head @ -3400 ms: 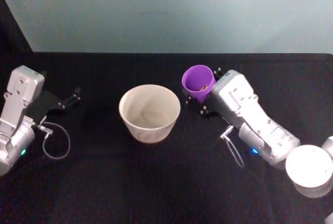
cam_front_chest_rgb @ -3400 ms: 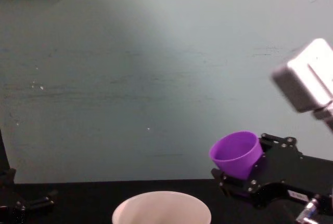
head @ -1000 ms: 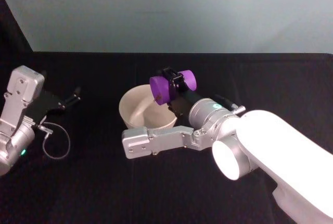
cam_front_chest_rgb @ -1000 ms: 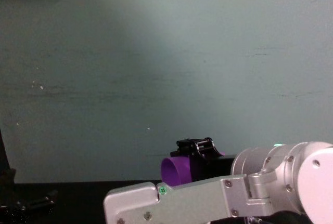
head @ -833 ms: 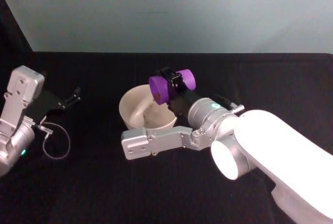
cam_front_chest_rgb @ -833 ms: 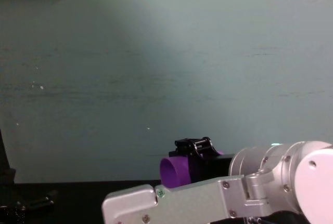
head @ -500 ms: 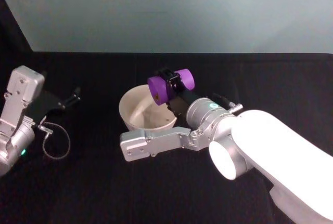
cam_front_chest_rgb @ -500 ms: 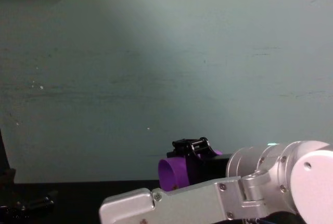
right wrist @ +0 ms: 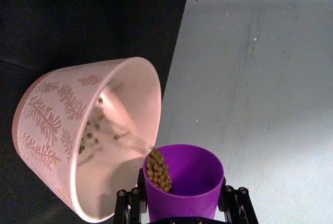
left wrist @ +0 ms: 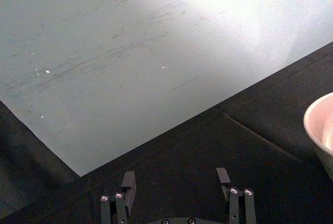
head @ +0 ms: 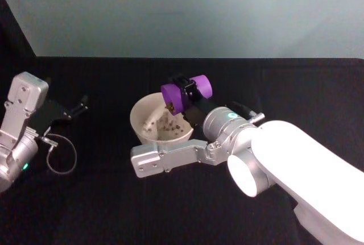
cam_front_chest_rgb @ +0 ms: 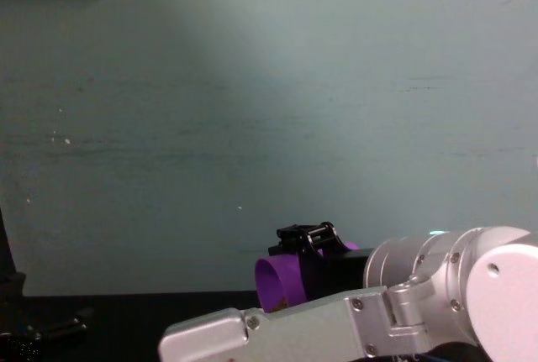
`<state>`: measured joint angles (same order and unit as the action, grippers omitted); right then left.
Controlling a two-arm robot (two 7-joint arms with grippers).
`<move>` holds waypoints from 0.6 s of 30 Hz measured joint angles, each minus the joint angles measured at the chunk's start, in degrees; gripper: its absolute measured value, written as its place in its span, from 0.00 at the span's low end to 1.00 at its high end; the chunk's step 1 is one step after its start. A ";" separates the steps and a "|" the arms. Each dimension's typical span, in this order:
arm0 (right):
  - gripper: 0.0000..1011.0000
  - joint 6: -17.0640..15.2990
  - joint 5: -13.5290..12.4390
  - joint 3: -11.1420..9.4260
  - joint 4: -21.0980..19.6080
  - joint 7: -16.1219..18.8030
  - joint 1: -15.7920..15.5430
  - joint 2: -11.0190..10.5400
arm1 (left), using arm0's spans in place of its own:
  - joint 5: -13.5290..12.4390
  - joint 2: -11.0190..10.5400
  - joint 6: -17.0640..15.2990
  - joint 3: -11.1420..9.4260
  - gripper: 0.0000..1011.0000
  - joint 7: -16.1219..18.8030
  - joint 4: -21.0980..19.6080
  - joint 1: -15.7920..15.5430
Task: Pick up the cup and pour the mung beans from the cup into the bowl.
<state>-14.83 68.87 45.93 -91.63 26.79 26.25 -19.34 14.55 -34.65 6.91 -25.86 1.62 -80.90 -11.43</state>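
Cup (head: 175, 98) clenched sideways by right end effector (right wrist: 182, 195), beans (right wrist: 157, 169) now spilling into bowl (head: 136, 122), left end effector (left wrist: 176, 178) released

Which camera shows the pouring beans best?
The right wrist view: mung beans spill off the cup's lip into the bowl. The head view shows specks in the bowl; the chest view, the tilted cup side-on.

A table draped in black cloth (head: 102, 199) is shown against a pale blue-green wall. One white bowl (head: 136, 130) is set on it, directly beneath the right gripper (head: 186, 92) and well apart from the left gripper (head: 84, 104). A thin wire loop (head: 74, 155) is seen on the cloth in front of the left gripper.
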 joint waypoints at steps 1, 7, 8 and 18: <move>0.73 0.00 0.02 0.00 -0.02 0.02 0.00 -0.01 | 0.00 0.00 0.00 0.00 0.99 0.00 0.00 0.00; 0.73 0.01 0.05 -0.03 -0.12 0.23 -0.09 -0.03 | 0.00 0.00 0.00 0.00 0.99 0.00 0.00 0.00; 0.73 0.02 0.05 -0.04 -0.13 0.24 -0.10 -0.03 | 0.00 0.00 0.00 0.00 0.99 0.00 0.00 0.00; 0.73 0.04 0.10 -0.11 -0.37 0.34 -0.25 -0.04 | 0.00 0.00 0.00 0.00 0.99 0.00 0.00 0.00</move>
<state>-14.79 68.97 45.82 -92.00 27.13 26.00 -19.39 14.55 -34.65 6.91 -25.86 1.62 -80.90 -11.43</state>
